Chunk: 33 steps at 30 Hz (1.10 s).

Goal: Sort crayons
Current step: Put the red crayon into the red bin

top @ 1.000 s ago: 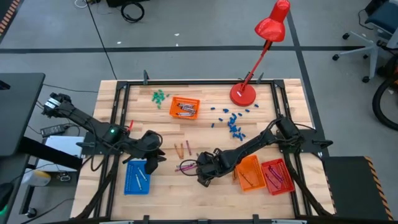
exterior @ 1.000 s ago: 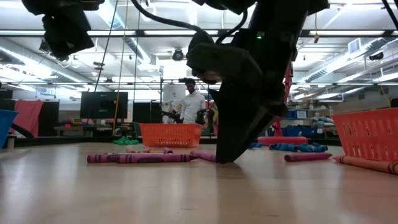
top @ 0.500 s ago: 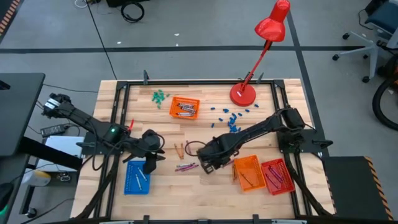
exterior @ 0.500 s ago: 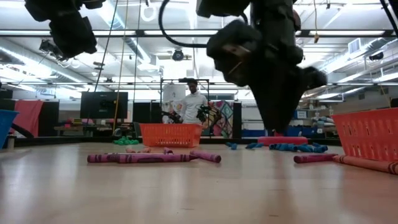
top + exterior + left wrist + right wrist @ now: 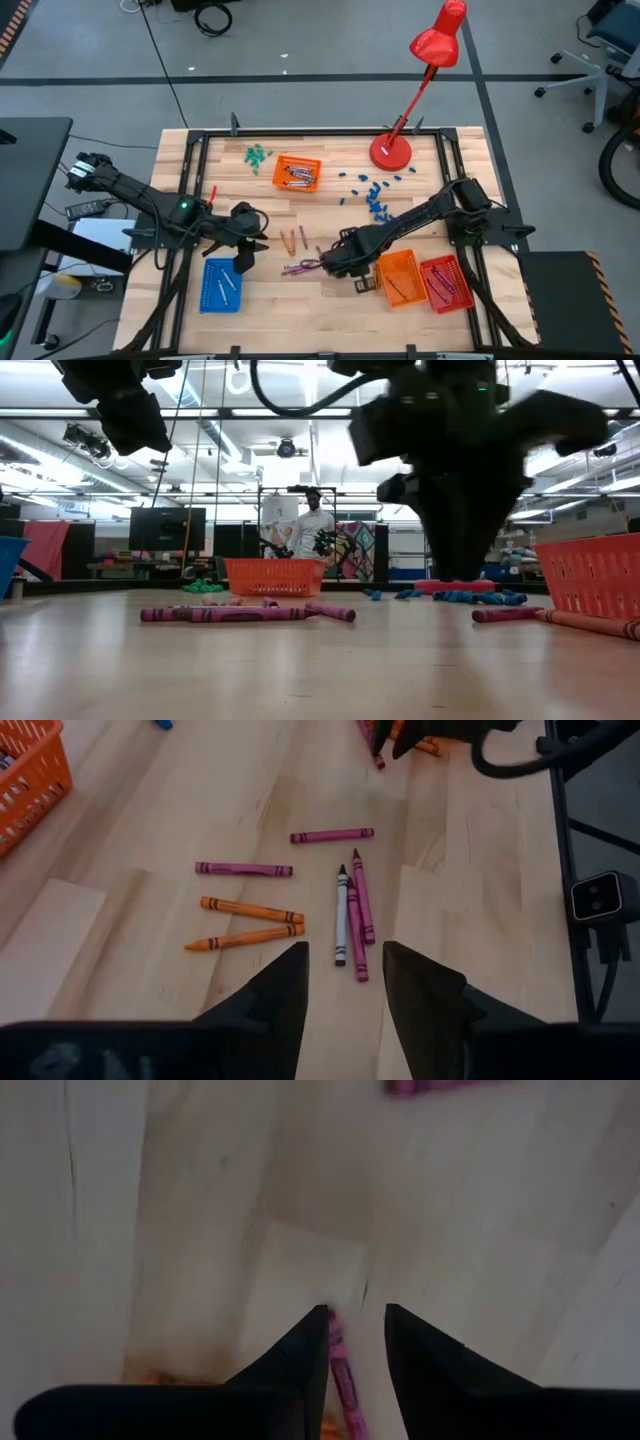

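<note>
the right gripper (image 5: pixel 362 280) is part open and empty, near the counter's (image 5: pixel 300 310) front edge beside the orange tray (image 5: pixel 400 277). loose crayons (image 5: pixel 350 910) lie at mid-counter. the left gripper (image 5: pixel 243 262), fingers spread, hovers by the blue tray (image 5: pixel 221 285) at the front left corner.

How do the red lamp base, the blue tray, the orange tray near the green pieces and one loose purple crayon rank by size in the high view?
1. Blue tray.
2. Orange tray and lamp base: too alike to rank.
3. Purple crayon, by far the smallest.
</note>
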Each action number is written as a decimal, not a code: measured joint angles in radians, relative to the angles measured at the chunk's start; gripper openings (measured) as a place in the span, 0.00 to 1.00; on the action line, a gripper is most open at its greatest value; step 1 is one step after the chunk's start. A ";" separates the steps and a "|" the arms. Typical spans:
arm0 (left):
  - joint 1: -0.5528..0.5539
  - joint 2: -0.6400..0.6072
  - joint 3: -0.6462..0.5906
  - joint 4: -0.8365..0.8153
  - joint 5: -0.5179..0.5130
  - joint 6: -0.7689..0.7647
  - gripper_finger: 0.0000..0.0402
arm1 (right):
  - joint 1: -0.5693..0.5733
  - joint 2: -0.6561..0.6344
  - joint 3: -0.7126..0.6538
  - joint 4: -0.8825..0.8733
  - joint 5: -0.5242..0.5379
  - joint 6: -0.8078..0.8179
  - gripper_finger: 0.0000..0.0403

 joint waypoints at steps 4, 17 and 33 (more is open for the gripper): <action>0.000 0.000 0.000 0.000 0.000 -0.002 0.35 | 0.006 0.000 -0.024 -0.003 0.017 -0.053 0.26; -0.001 0.000 0.000 0.000 0.000 -0.028 0.35 | 0.008 0.000 -0.132 0.011 -0.019 -0.103 0.26; -0.001 0.000 0.000 -0.001 0.000 -0.090 0.35 | 0.009 0.001 -0.129 0.048 0.002 -0.325 0.07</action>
